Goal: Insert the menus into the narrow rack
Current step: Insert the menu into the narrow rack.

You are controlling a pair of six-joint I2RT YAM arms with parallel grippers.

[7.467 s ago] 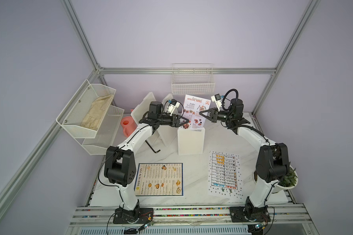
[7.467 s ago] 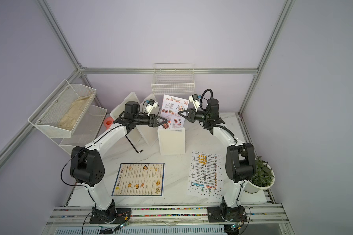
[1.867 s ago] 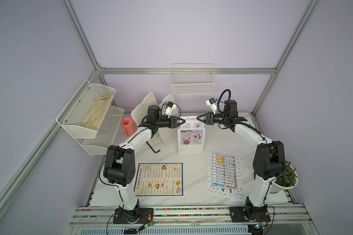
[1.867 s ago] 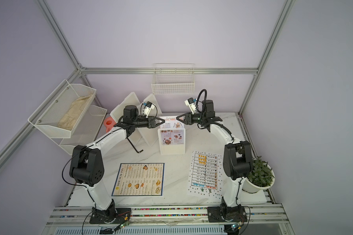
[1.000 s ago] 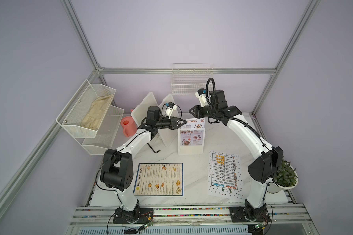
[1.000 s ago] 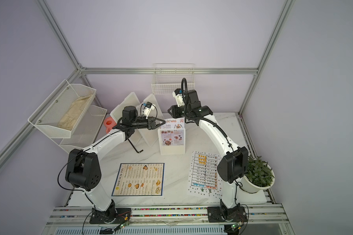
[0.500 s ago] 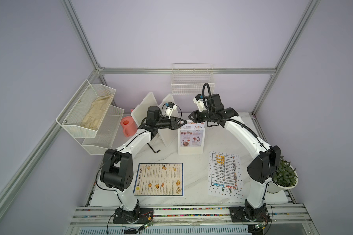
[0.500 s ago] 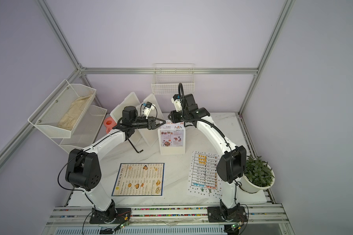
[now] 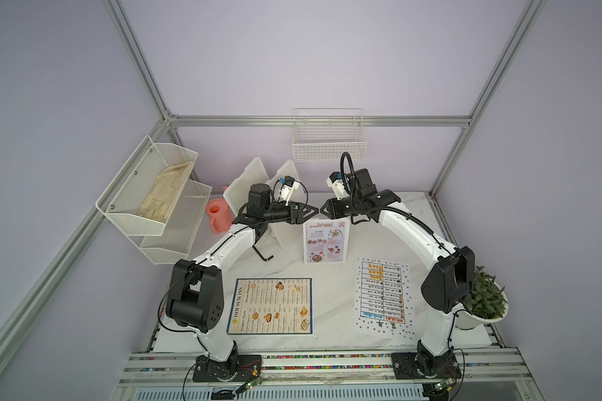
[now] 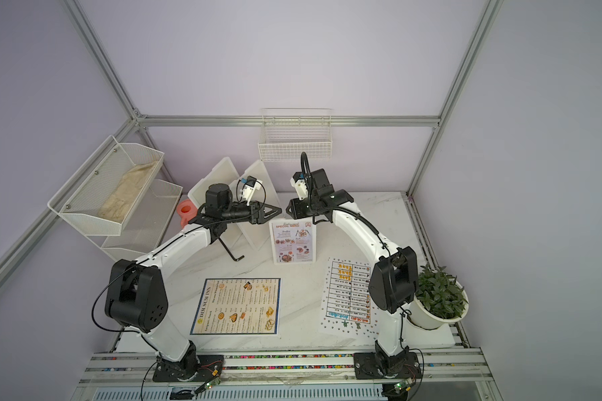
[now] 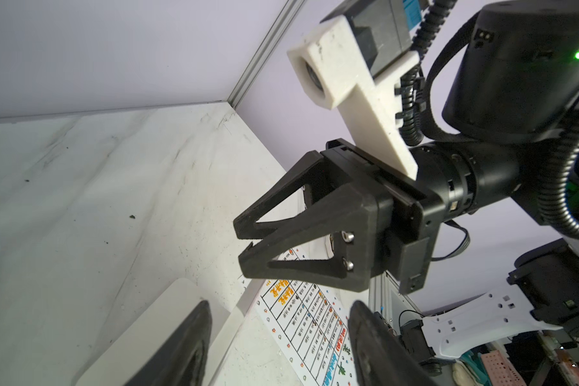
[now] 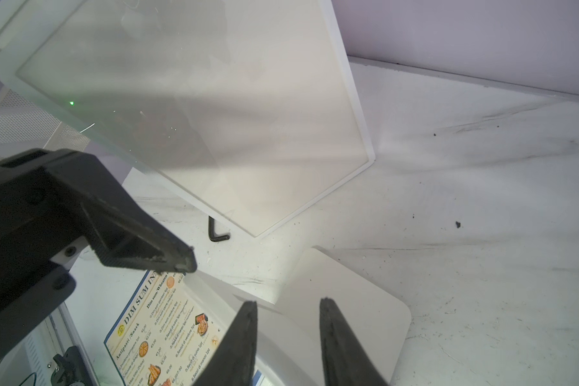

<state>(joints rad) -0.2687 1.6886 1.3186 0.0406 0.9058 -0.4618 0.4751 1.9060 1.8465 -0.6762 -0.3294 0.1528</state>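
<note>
Left hand (image 9: 314, 210) stands wide, nothing between its fingers. A second ago it was slightly narrower at the top corner of the "Special Menu" card (image 9: 325, 241). Right hand (image 9: 324, 209), narrowly parted and empty, has dropped level with it. The card stands upright in the white rack (image 12: 355, 300) — earlier both hands held it high. "DIM SUM INN" sheet (image 9: 271, 305) and dotted sheet (image 9: 381, 297) lie flat on the worktop (image 9: 334, 295) — unmoved.

special menu card (image 10: 294, 243) stands upright, prob. in rack (image 10: 272, 258).
</note>
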